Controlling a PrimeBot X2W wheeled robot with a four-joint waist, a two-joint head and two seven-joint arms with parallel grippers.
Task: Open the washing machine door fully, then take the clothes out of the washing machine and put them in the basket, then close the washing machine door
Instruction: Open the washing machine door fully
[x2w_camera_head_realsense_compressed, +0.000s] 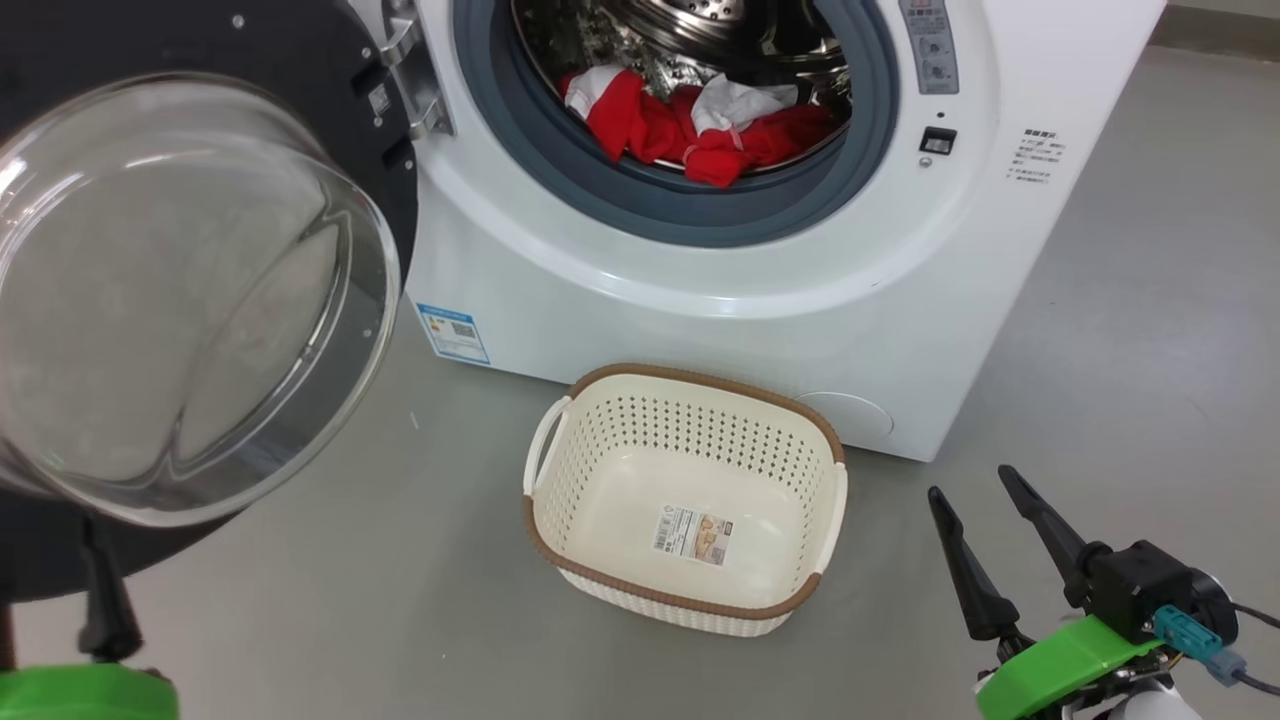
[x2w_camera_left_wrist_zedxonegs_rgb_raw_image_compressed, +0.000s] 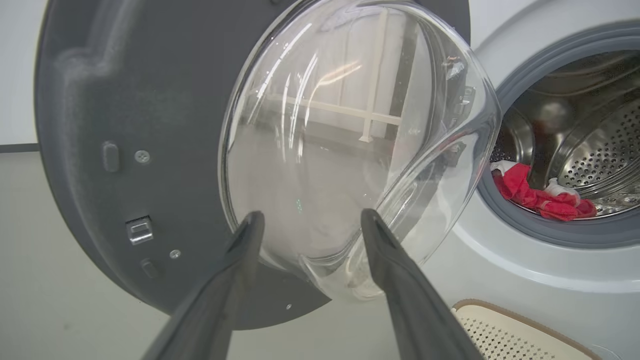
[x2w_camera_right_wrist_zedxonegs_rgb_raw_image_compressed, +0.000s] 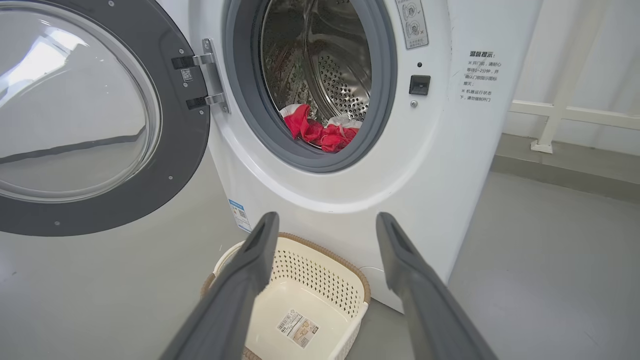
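The washing machine stands with the washing machine door swung out to the left, its glass bowl bulging toward me. The clothes, red with white patches, lie at the front of the steel drum. On the floor before the machine sits the cream basket, with nothing but a paper label inside. My left gripper is open just short of the glass bowl, nothing between its fingers. My right gripper is open at the lower right, nearer to me than the basket and off to its right.
Grey floor spreads around the machine. A white railing on a raised kerb runs behind the machine's right side. The open door overhangs the floor left of the basket. A blue label marks the machine's lower left front.
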